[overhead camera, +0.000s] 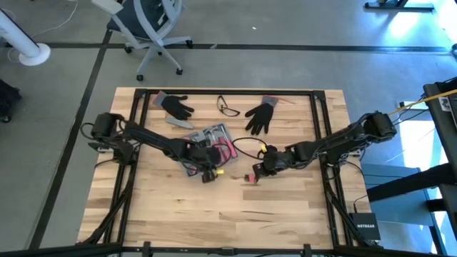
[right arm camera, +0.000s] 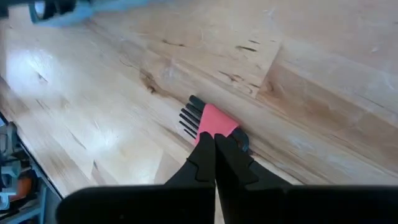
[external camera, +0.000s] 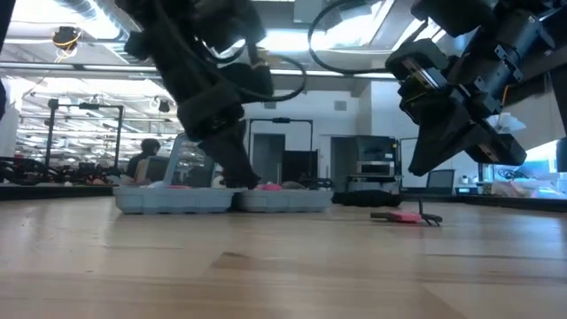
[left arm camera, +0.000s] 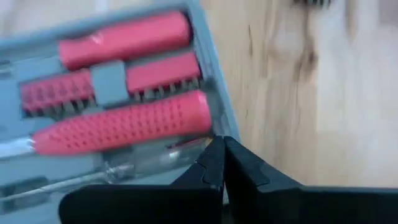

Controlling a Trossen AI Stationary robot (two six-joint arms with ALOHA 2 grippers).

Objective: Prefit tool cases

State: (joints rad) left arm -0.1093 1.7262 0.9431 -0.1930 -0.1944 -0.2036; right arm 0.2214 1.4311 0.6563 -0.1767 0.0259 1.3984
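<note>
Item one, the tool case (overhead camera: 207, 146): flat blue-grey, lying open on the desk (overhead camera: 228, 207) left of centre, with red-handled tools (left arm camera: 124, 121) seated in its moulded recesses. I have the left end effector (overhead camera: 207, 173) at the case's near edge, its fingers pressed together and holding nothing; from the left wrist view the closed tips sit just over the rim beside the large studded red handle, which I judge a good stance for nudging or pressing a tool home rather than picking one up. Item two, a small red holder with dark prongs (right arm camera: 208, 121), apparently a hex-key set, lying loose on the bare wood to the right of the case and apart from it. The right end effector (overhead camera: 263, 169) hovers just above this piece, fingers also closed and empty, so I would need to open it before any pickup. Other stock at the far side of the desk: two black gloves (overhead camera: 258, 114), a pair of safety glasses (overhead camera: 228, 107) between them, and a slim grey bar (overhead camera: 180, 123) near the left glove. All lie well clear of both arms. A looping cable (overhead camera: 246, 143) near the case is the only possible snag.
</note>
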